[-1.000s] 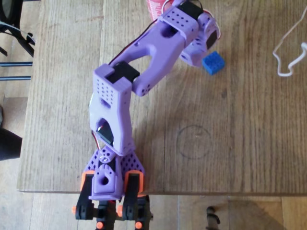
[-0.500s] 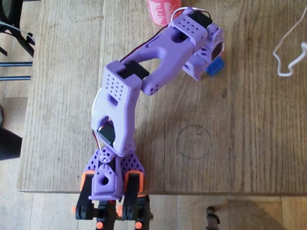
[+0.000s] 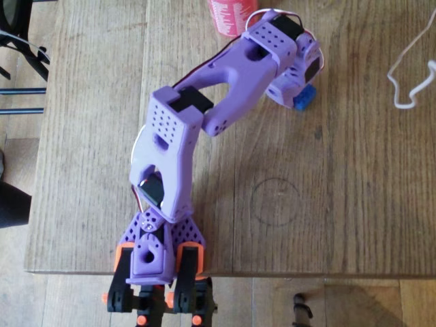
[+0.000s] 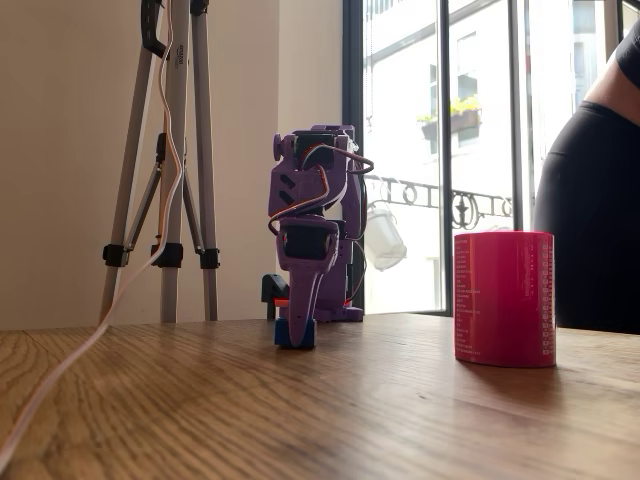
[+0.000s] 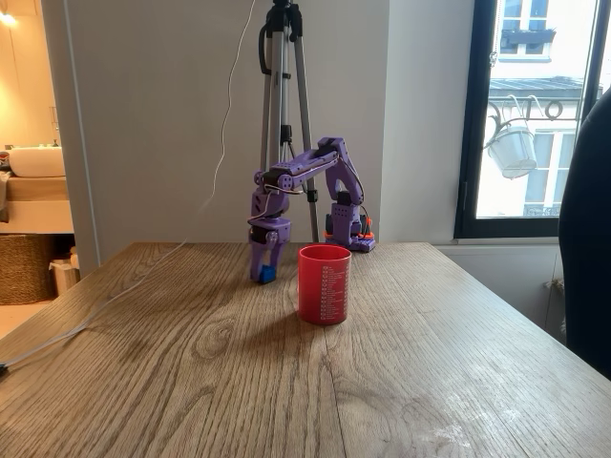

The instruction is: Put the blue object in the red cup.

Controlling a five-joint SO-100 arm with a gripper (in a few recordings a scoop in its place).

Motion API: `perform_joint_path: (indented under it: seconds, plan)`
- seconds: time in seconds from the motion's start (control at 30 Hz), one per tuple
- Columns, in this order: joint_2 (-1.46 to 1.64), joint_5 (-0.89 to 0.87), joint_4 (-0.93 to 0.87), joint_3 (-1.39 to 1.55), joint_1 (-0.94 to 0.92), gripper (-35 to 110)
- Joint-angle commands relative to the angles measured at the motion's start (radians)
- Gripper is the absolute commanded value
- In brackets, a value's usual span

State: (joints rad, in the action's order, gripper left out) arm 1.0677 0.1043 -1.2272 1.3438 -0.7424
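from overhead, my purple arm (image 3: 204, 112) reaches across the wooden surface (image 3: 354, 204) toward its far edge, and my wrist covers most of the blue brick (image 3: 306, 97), so just one blue corner sticks out on the right. my fingers (image 3: 300, 92) are hidden under the wrist here. the red cup (image 3: 231, 15) sits at the top edge of the picture, up and to the left of the brick and close to my wrist. a white cable (image 3: 409, 75) loops on the surface at the right, well apart from the brick

in a fixed view from low on the surface, my fingers (image 4: 296, 325) point straight down with their tips at the surface, and the blue brick (image 4: 296, 334) sits between them, resting on the wood. they stand on either side of it, but i cannot tell whether they press on it. the red cup (image 4: 504, 298) stands upright to the right, apart from the brick. a tripod (image 4: 165, 150) stands behind on the left, and a person in black (image 4: 595, 200) is at the right edge

in a fixed view from the opposite end, my fingers (image 5: 265, 270) come down on the blue brick (image 5: 266, 275), which lies on the surface left of and behind the red cup (image 5: 325, 283), near it but not touching
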Motion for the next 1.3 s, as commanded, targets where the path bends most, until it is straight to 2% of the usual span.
perform_joint_path:
  seconds: [0.0,0.2,0.57,0.87,1.27]
  plan:
    - [0.037,0.008,0.028,-0.063,-0.011,1]
    - [0.124,0.041,0.100,-0.063,-0.018,1]
    - [0.492,0.129,0.295,-0.060,0.021,1]
    - [0.650,0.181,0.319,-0.006,0.221,1]
    - [0.632,0.213,0.357,0.018,0.517,1]
